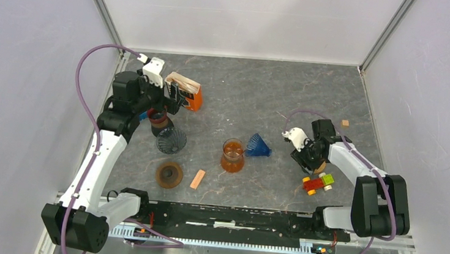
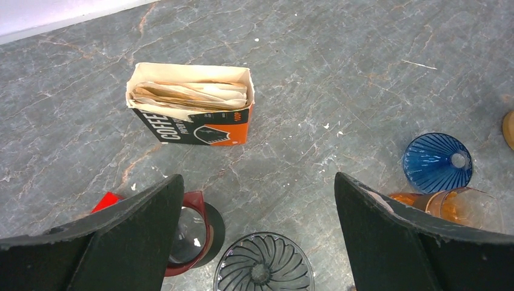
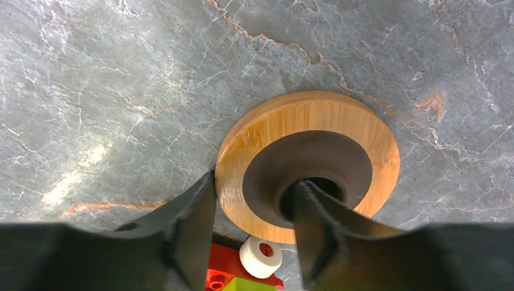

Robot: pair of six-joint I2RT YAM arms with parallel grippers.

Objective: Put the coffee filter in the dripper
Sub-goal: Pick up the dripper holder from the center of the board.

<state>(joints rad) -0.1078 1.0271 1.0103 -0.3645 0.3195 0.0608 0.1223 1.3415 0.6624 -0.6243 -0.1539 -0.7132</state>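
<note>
The left fingers (image 2: 145, 212) stand wide apart above the tabletop (image 2: 339, 73), near the filter box (image 2: 200, 130). The coffee filters (image 2: 194, 94) sit packed inside this box. The right fingers (image 3: 194, 218) clamp the wooden ring (image 3: 339, 121): 1 finger at the outer rim, 1 in the centre hole.

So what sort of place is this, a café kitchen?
Probably a robot test booth, not a kitchen: plain white walls box in a stone-look table, two robot arms are bolted at its near edge, and a box of coffee filters shares it with a blue dripper and toy bricks.
</note>
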